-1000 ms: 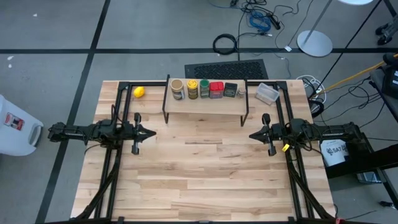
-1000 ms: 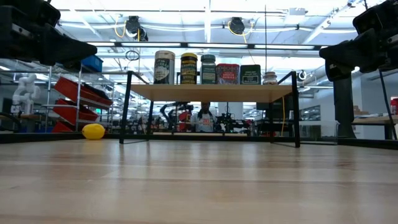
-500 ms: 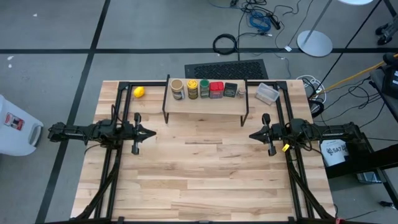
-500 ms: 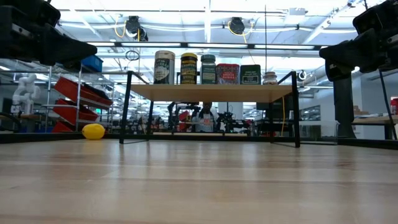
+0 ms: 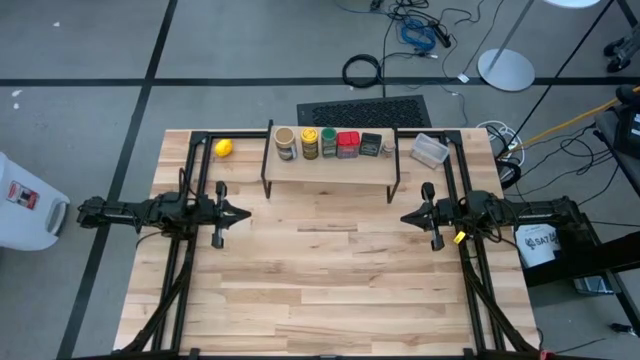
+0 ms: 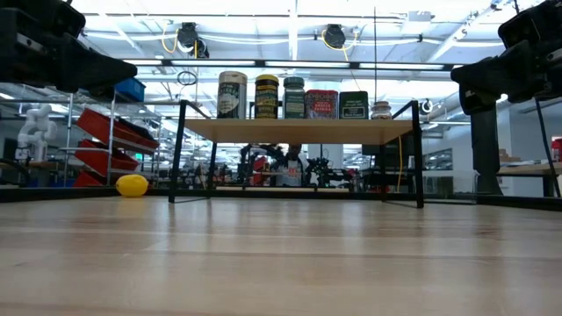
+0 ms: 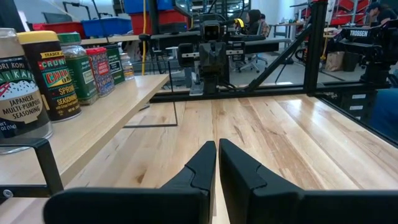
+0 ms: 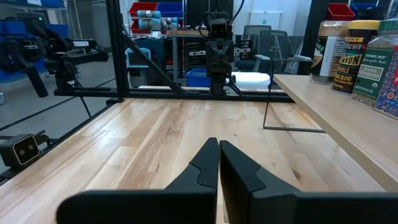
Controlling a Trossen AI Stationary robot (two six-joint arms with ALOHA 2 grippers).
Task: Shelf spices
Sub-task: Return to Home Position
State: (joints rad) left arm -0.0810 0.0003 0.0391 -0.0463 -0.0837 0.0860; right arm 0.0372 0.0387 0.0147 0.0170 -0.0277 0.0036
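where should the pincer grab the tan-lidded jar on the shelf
Probably around the lid, from above, closing front to back: the tan-lidded jar stands upright at the left end of the shelf, with the yellow-lidded jar close beside it.

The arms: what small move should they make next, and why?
Probably none beyond parking: all six spices stand in a row on the shelf, and the left gripper and right gripper hover at the table's sides, fingers shut and empty.

Robotics lab, parts bins, floor cables
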